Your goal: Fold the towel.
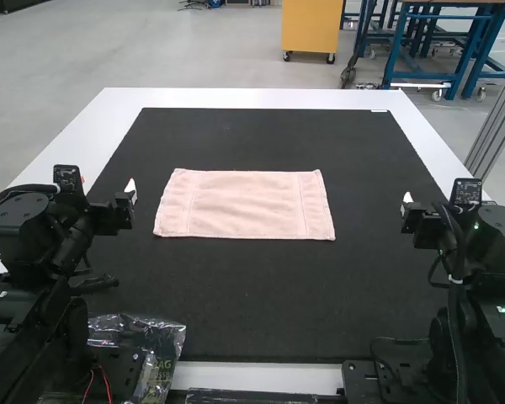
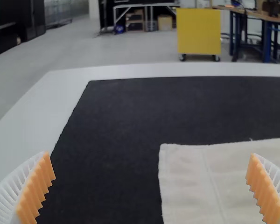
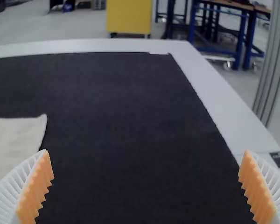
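Observation:
A pale pink towel (image 1: 246, 204) lies flat as a wide rectangle on the dark mat, about mid-table; whether it is one layer or several I cannot tell. My left gripper (image 1: 131, 188) is off the towel's left side, apart from it. On the other side, my right gripper (image 1: 406, 200) is held well away from the towel's right edge. In the left wrist view the towel (image 2: 224, 182) lies beyond my left gripper (image 2: 152, 189), whose ribbed fingers stand wide apart. The right wrist view has a corner of the towel (image 3: 14, 140) and my right gripper (image 3: 146, 186), open and holding nothing.
The black mat (image 1: 252, 295) covers most of the white table (image 1: 252, 98), whose border runs around it. A crumpled clear plastic bag (image 1: 156, 345) lies by the left arm's base, at the table's near edge. Cables hang beside both arms.

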